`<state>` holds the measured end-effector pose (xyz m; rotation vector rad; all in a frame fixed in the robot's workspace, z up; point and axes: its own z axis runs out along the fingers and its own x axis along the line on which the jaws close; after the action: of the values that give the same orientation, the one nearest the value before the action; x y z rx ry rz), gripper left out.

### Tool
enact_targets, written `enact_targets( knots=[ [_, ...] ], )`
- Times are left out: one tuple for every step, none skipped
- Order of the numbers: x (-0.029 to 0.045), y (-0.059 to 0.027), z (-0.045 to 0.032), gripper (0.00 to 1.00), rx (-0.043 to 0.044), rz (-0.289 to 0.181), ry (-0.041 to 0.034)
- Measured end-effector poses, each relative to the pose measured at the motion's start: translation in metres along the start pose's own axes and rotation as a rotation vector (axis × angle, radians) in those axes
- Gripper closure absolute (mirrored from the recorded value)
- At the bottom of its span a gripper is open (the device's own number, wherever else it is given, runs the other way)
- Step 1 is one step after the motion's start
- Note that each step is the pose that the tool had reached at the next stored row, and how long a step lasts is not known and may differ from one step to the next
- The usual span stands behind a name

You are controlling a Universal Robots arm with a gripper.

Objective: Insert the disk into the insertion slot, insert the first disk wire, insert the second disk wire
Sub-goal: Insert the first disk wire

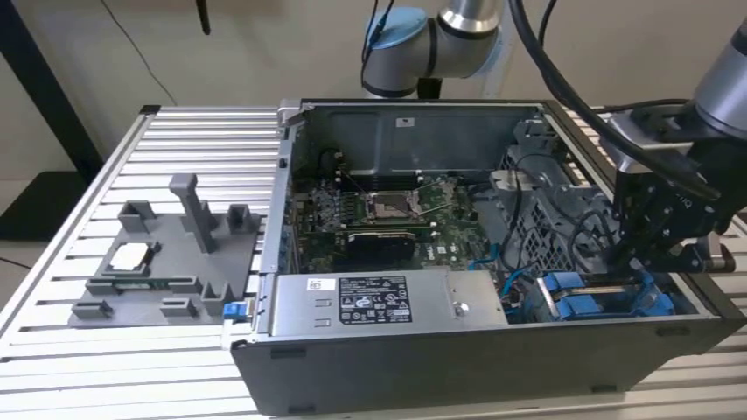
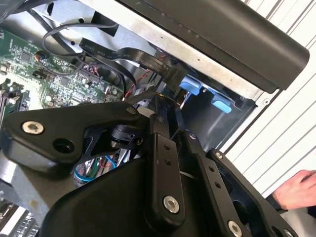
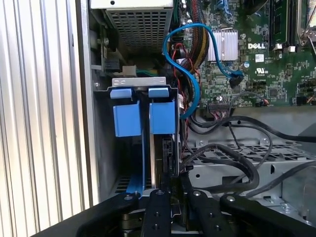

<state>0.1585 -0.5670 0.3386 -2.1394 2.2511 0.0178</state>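
The disk [image 3: 166, 148] stands on edge in its blue frame [image 3: 163, 117], seated inside the insertion slot [image 3: 143, 83], the dark grey bay in the case's corner. In the exterior view the blue frame [image 1: 589, 302] shows at the case's front, on the exterior view's right, with my gripper [image 1: 636, 278] reaching down right over it. In both wrist views the gripper [image 3: 174, 185] [image 2: 168, 101] has its fingers close together on a black disk wire [image 2: 170, 74] at the disk's edge. The wire's plug end is hidden between the fingertips.
A second blue frame [image 3: 125, 118] sits beside the disk. A blue cable [image 3: 190, 89] and black cables [image 3: 232, 158] crowd the bay. The grey power supply box [image 1: 373, 302] and the motherboard [image 1: 386, 210] fill the case. A fixture tray [image 1: 164, 262] lies outside, and a hand [image 2: 296, 190] rests nearby.
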Motion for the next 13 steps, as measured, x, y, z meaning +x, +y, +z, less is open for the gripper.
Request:
enact_targets(
  knots=[
    [0.0000,0.0000,0.0005,0.81,0.0000,0.000,0.0001],
    [0.0001,0.0000,0.0013,0.81,0.0000,0.000,-0.0001],
    [0.0001,0.0000,0.0022,0.81,0.0000,0.000,0.0000],
    [0.0001,0.0001,0.0033,0.81,0.0000,0.000,0.0001],
    [0.0002,0.0001,0.0046,0.81,0.0001,0.000,0.0007],
    [0.0002,0.0001,0.0058,0.81,0.0002,0.000,0.0014],
    [0.0003,0.0001,0.0072,0.81,0.0001,0.000,0.0012],
    [0.0003,0.0002,0.0082,0.81,0.0001,0.000,0.0004],
    [0.0003,0.0003,0.0086,0.81,-0.0003,0.000,-0.0007],
    [0.0004,0.0003,0.0086,0.80,-0.0006,0.000,-0.0006],
    [0.0003,0.0002,0.0081,0.80,-0.0011,0.000,-0.0017],
    [0.0002,0.0001,0.0059,0.73,-0.0019,0.000,-0.0014],
    [0.0002,0.0001,0.0026,0.73,-0.0029,0.000,-0.0006]
  ],
)
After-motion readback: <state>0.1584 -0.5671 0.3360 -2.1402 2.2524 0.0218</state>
